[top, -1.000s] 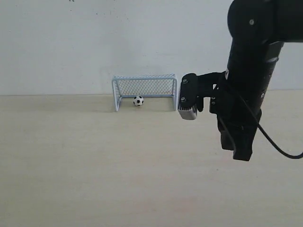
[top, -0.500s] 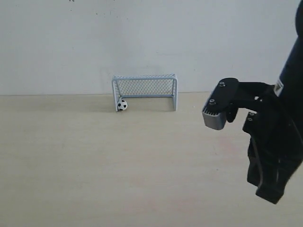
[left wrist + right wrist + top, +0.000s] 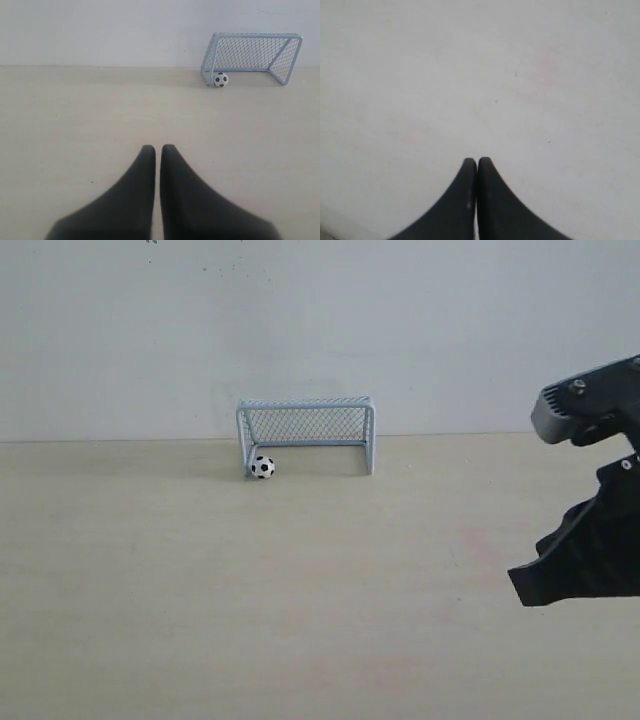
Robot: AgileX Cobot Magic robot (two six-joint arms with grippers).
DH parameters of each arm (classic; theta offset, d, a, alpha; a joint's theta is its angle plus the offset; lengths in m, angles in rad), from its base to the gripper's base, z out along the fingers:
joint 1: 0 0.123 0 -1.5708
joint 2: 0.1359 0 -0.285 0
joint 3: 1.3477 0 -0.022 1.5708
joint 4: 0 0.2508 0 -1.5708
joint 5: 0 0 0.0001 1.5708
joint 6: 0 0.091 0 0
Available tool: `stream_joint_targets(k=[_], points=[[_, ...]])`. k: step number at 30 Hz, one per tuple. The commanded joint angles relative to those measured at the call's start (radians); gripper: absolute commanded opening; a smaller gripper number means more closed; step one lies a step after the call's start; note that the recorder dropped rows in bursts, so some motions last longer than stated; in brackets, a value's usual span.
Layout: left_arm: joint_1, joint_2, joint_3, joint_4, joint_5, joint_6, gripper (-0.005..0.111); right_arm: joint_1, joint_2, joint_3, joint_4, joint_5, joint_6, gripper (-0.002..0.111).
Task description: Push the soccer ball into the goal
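Note:
The soccer ball (image 3: 262,467), small, white with black patches, rests at the left post in the mouth of the goal (image 3: 306,408), a pale tube frame with mesh netting against the back wall. The left wrist view also shows the soccer ball (image 3: 220,79) beside the goal's (image 3: 252,36) left post, far ahead of my left gripper (image 3: 158,147), which is shut and empty. My right gripper (image 3: 477,160) is shut over bare table, holding nothing. In the exterior view the right arm (image 3: 590,510) sits at the right edge, well away from the goal.
A pale wooden table (image 3: 250,600) stretches from the goal to the front edge. A plain white wall (image 3: 300,320) stands right behind the goal. Faint reddish marks (image 3: 545,65) show on the table in the right wrist view.
The right arm has pulled back from near the goal to the right edge of the view. The ball rolled left inside the goal mouth to its left post.

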Motion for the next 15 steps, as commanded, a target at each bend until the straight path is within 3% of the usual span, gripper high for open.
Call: stream_joint_targets(k=[1,15], points=[[-0.008,-0.004,0.003,-0.011,0.000,-0.007,0.004,0.000,-0.048,0.030,-0.025,-0.028,0.096,0.000],[-0.008,-0.004,0.003,-0.011,0.000,-0.007,0.004,0.002,-0.054,0.030,-0.025,-0.032,0.096,0.000]])
